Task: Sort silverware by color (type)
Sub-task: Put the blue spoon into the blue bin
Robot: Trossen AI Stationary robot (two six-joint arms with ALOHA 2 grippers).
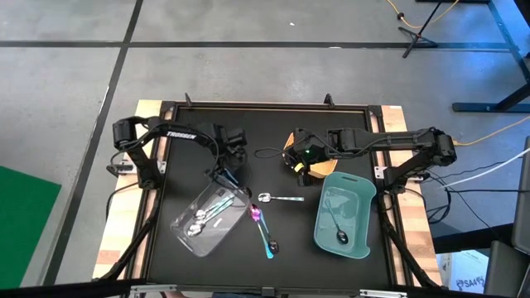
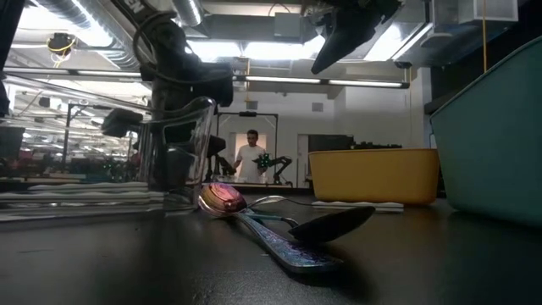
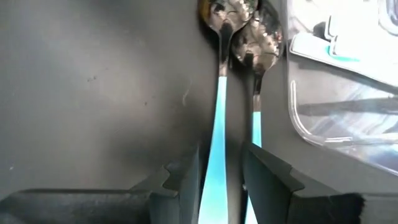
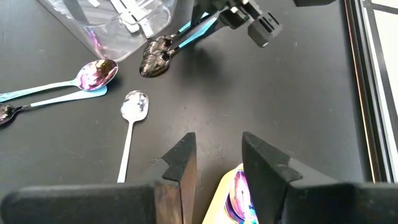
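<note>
My left gripper [image 1: 225,178] is at the far corner of the clear tray [image 1: 207,222], open over spoons with teal handles and dark shiny heads [image 4: 155,55]. On the black table lie a silver spoon [image 1: 277,198], an iridescent pink-headed spoon [image 1: 257,213] and a blue-handled spoon [image 1: 267,240]. A dark spoon [image 1: 338,225] lies in the teal tray [image 1: 362,197]. My right gripper [image 4: 214,146] hangs open above the yellow tray [image 4: 224,193], where an iridescent spoon [image 4: 239,193] lies. My left gripper has a teal handle [image 3: 216,124] between its two open fingers. A second teal handle [image 3: 255,127] runs alongside and passes behind one finger [image 3: 267,174]. The fingers slant down from the far side, along the handles. The spoons lie on the table below the fingers, beside the clear tray's rim [image 3: 298,118].
The table has a raised black frame [image 1: 273,106]. The yellow tray [image 1: 313,172] sits near the middle and the teal tray to the right. A cable [image 1: 267,153] lies on the table at the far middle. A person [image 2: 251,157] stands far off in the room.
</note>
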